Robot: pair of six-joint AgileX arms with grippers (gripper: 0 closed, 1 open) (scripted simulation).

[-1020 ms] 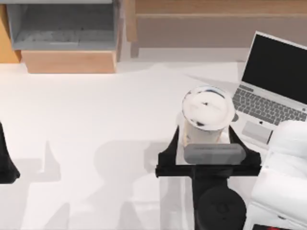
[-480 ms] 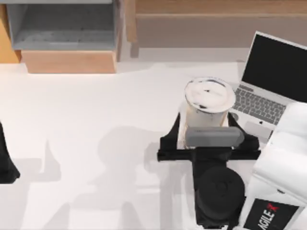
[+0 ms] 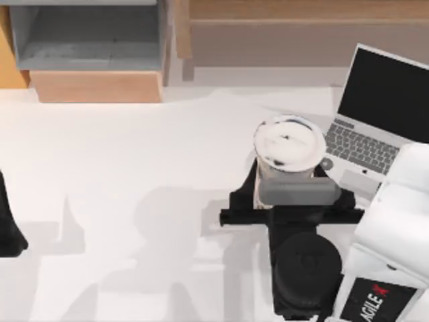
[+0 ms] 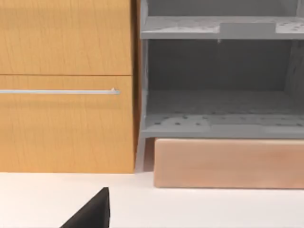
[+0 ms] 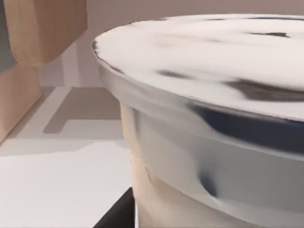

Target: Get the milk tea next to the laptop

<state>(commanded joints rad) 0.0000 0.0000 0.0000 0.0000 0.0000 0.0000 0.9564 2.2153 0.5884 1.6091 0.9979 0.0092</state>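
Note:
The milk tea [image 3: 289,143], a clear cup with a round white sealed top, stands upright just left of the laptop's keyboard. In the right wrist view the milk tea [image 5: 209,118] looms very close, with beige tea under the white lid. My right gripper [image 3: 289,180] comes in from the table's front, and its black fingers [image 3: 249,191] hug both sides of the cup, shut on it. The silver-grey laptop [image 3: 379,114] sits open at the right with its black screen up. My left gripper [image 3: 8,225] is parked at the left edge.
A wooden cabinet with a grey shelf [image 3: 87,40] and a pale wooden block [image 3: 97,86] stand at the back left. A wooden board [image 3: 301,13] runs along the back. The left wrist view faces the cabinet drawer [image 4: 61,95] and grey shelf [image 4: 218,109].
My right gripper has kept the milk tea in about the same spot, beside the laptop's keyboard. Over the last half second the cup drifted slightly left. The left arm stayed still.

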